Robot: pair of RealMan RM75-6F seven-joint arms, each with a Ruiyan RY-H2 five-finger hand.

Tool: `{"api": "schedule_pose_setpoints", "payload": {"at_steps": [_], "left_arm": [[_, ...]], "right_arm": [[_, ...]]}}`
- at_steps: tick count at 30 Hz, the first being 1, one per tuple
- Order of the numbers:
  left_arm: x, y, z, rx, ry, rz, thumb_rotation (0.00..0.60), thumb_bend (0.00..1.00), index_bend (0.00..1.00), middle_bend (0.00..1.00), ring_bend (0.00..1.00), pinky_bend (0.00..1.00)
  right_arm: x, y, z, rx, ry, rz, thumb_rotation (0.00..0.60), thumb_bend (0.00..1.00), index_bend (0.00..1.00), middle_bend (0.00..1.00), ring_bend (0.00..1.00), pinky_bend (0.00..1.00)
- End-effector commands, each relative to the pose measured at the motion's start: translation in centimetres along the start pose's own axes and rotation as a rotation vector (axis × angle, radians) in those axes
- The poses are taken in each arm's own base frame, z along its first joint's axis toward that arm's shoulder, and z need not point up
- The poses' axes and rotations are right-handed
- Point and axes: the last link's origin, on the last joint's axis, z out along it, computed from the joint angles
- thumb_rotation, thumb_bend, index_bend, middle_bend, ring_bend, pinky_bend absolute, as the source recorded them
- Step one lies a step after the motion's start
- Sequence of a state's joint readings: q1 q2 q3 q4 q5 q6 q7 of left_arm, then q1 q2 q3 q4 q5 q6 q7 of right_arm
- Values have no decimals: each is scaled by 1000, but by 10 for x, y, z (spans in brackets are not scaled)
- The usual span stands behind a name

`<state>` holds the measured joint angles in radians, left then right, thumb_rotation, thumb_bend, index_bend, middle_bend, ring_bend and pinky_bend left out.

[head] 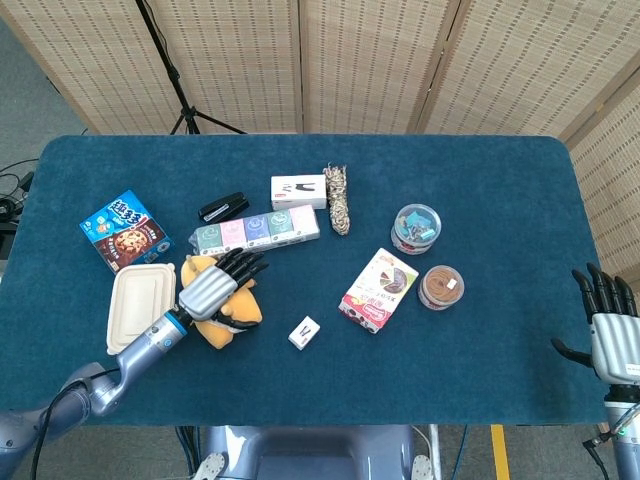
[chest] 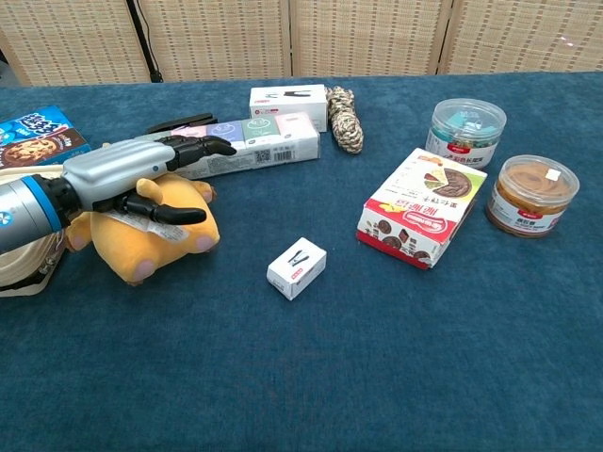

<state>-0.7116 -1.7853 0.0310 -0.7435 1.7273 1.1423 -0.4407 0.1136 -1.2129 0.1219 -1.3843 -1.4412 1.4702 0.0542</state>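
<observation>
Left hand (chest: 132, 184) rests spread over soft orange plush toy (chest: 155, 240), gripping nothing. Risk: long pastel-coloured box (chest: 250, 151) just beyond fingertips gets nudged.

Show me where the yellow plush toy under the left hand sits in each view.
Head view: yellow plush toy, lower left, under the left hand.
Chest view: left of middle, beneath the same hand.
Shared landmark: small white box, just right of it.
</observation>
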Motion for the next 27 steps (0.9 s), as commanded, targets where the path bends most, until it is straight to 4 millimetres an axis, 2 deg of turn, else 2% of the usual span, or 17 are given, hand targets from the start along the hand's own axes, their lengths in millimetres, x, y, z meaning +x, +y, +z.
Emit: {"api": "schedule_pose_setpoints", "payload": {"at_steps": [1, 5, 8, 16, 22, 27], "left_arm": [[9, -5, -1, -5, 37, -32, 62, 0, 0, 0, 0, 0], [23, -6, -14, -52, 75, -45, 63, 0, 0, 0, 0, 0], [30, 1, -28, -104, 81, -58, 62, 0, 0, 0, 0, 0], [35, 43, -55, -252, 39, -134, 63, 0, 0, 0, 0, 0], [30, 72, -53, -318, -4, -131, 64, 0, 0, 0, 0, 0], [23, 79, -41, -304, -19, -112, 63, 0, 0, 0, 0, 0]], "right_arm": [[0, 0, 0, 0, 1, 0, 600, 0, 0, 0, 0, 0], [1, 0, -1, 1, 2, 2, 600, 0, 0, 0, 0, 0], [2, -1, -1, 3, 4, 5, 600, 0, 0, 0, 0, 0], [3, -2, -2, 9, 9, 11, 600, 0, 0, 0, 0, 0], [5, 0, -2, 3, 12, 13, 600, 0, 0, 0, 0, 0], [6, 2, -2, -3, 13, 15, 600, 0, 0, 0, 0, 0]]}}
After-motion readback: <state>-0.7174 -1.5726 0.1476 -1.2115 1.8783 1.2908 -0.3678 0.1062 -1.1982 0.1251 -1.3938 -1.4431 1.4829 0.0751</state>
